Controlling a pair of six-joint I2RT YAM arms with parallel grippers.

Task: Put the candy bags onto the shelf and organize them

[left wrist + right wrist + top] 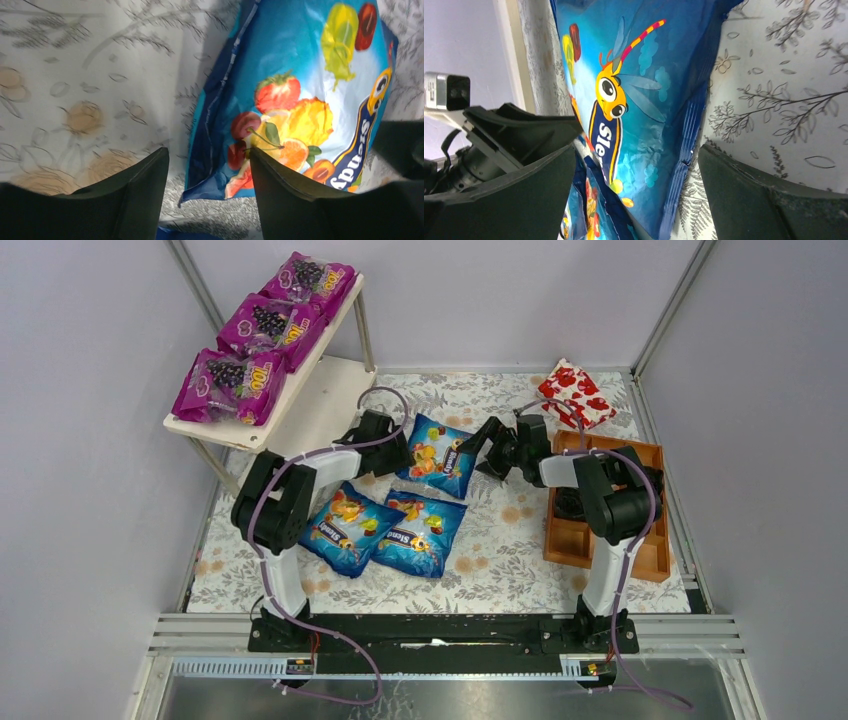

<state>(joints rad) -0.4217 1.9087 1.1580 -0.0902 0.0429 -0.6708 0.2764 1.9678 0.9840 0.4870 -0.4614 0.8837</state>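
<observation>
Three purple candy bags (272, 328) lie in a row on the top board of the pale shelf (325, 400) at the back left. Three blue candy bags lie on the floral cloth: one in the middle (437, 458), two nearer the front (350, 527) (420, 532). My left gripper (398, 452) is open at the middle bag's left edge; the left wrist view shows the bag's corner (300, 90) between the open jaws (209, 165). My right gripper (482, 452) is open at the same bag's right edge, with the bag (644, 100) between its jaws (636, 165).
A red-and-white patterned package (577, 392) lies at the back right. A brown wooden compartment tray (652, 555) sits on the right under the right arm. Grey walls and metal frame rails close in the cloth on three sides.
</observation>
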